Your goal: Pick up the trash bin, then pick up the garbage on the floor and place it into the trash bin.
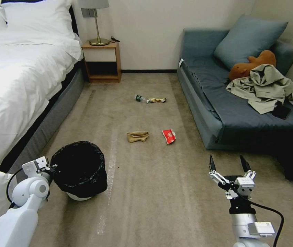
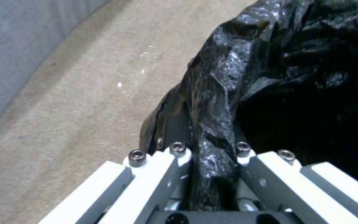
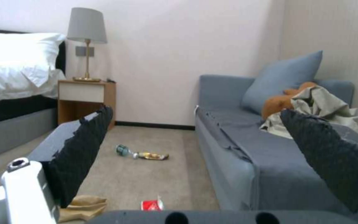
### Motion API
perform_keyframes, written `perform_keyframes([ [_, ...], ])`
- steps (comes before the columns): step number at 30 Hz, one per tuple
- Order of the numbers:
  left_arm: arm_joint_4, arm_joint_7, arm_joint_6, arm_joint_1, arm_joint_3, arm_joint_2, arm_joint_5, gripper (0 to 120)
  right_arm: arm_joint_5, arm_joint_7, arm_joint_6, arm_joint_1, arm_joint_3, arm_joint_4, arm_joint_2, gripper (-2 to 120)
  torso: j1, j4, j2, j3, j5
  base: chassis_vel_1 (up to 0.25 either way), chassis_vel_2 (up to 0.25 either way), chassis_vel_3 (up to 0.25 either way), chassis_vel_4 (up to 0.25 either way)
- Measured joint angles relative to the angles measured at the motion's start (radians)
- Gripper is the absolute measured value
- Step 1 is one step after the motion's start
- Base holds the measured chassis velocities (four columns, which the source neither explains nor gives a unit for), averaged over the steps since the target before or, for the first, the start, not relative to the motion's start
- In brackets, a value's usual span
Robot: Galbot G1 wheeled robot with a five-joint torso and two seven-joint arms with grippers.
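The left gripper (image 2: 212, 155) clamps the rim of the round black-bagged trash bin (image 1: 79, 169) on beige carpet beside the bed; the right gripper (image 1: 229, 164), spread wide and empty, hovers near 4 scattered litter items.

You've got four bits of garbage on the floor: one crumpled brown paper bag (image 1: 137, 136), one red snack packet (image 1: 169, 136), one gold wrapper (image 1: 156, 100), one small bottle (image 1: 139, 98). One trash bin (image 1: 79, 169). Two grippers: left gripper (image 1: 48, 167), right gripper (image 1: 228, 165).
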Motion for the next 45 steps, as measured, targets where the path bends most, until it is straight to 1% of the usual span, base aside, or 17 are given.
perform_keyframes([
  [4,-0.033,0.016,-0.021,0.020,-0.005,-0.017,-0.001,4,0.000,0.000,-0.001,0.000,0.002,0.002,-0.005,100,0.000,0.0001,0.000,0.000,0.0002,0.000,0.000,0.000,0.000],
  [8,-0.055,0.023,-0.028,0.030,-0.009,-0.024,-0.006,4,0.001,0.000,-0.002,0.000,0.002,0.003,-0.005,100,0.000,0.0000,0.000,0.000,-0.0001,0.000,0.000,0.000,0.000],
  [10,-0.079,0.031,-0.034,0.043,-0.016,-0.030,-0.013,4,0.001,0.001,-0.002,0.000,0.002,0.004,-0.006,100,0.000,-0.0002,0.000,0.000,-0.0002,0.000,0.000,0.000,0.000],
  [14,-0.090,0.037,-0.039,0.052,-0.022,-0.032,-0.013,4,0.000,0.001,-0.002,0.000,0.001,0.007,-0.006,100,0.000,0.0001,0.000,0.000,-0.0003,0.000,0.000,0.000,0.000],
  [17,-0.106,0.056,-0.052,0.063,-0.031,-0.032,-0.015,3,-0.001,0.001,-0.002,-0.001,0.001,0.008,-0.005,100,0.000,-0.0002,0.000,0.000,0.0002,0.000,0.000,0.000,0.000],
  [19,-0.110,0.057,-0.056,0.064,-0.034,-0.031,-0.012,3,-0.002,0.001,-0.002,-0.003,0.001,0.010,-0.004,100,0.000,0.0000,0.000,0.000,0.0007,0.000,0.000,0.000,0.000],
  [25,-0.112,0.067,-0.060,0.064,-0.036,-0.026,-0.004,3,-0.003,0.001,-0.001,-0.006,0.001,0.013,-0.001,100,0.000,0.0003,0.000,0.000,0.0004,0.000,0.000,0.000,0.000],
  [28,-0.140,0.095,-0.061,0.082,-0.035,-0.025,-0.001,3,-0.005,0.001,-0.001,-0.006,0.001,0.014,0.002,100,0.000,0.0002,0.000,0.000,0.0006,0.000,0.000,0.000,0.000],
  [30,-0.143,0.098,-0.061,0.085,-0.035,-0.026,-0.001,3,-0.006,0.001,-0.001,-0.006,0.001,0.015,0.003,100,0.000,0.0002,0.000,0.000,0.0006,0.000,0.000,0.000,0.000],
  [34,-0.182,0.123,-0.066,0.107,-0.032,-0.042,0.002,3,-0.010,0.000,-0.005,-0.003,-0.006,0.019,0.005,100,0.000,0.0002,0.000,0.000,0.0006,0.000,0.000,0.000,0.000],
  [37,-0.195,0.130,-0.067,0.114,-0.033,-0.045,0.002,3,-0.010,0.000,-0.010,-0.001,-0.008,0.019,0.001,100,0.000,0.0002,0.000,0.000,0.0006,0.000,0.000,0.000,0.000],
  [39,-0.224,0.138,-0.067,0.132,-0.043,-0.051,-0.003,3,-0.010,0.000,-0.023,0.010,-0.010,0.020,-0.012,100,0.000,0.0002,0.000,0.000,0.0006,0.000,0.000,0.000,0.000],
  [40,-0.224,0.138,-0.067,0.132,-0.043,-0.051,-0.003,3,-0.010,0.000,-0.023,0.010,-0.010,0.020,-0.012,100,0.000,0.0002,0.000,0.000,0.0006,0.000,0.000,0.000,0.000],
  [42,-0.254,0.139,-0.067,0.154,-0.059,-0.058,-0.009,3,-0.009,0.002,-0.035,0.021,-0.014,0.020,-0.027,100,0.000,0.0003,0.000,0.000,0.0006,0.000,0.000,0.000,0.000],
  [45,-0.267,0.139,-0.067,0.164,-0.067,-0.061,-0.013,3,-0.007,0.003,-0.041,0.024,-0.017,0.020,-0.033,100,0.000,0.0003,0.000,0.000,0.0007,0.000,0.000,0.000,0.000],
])
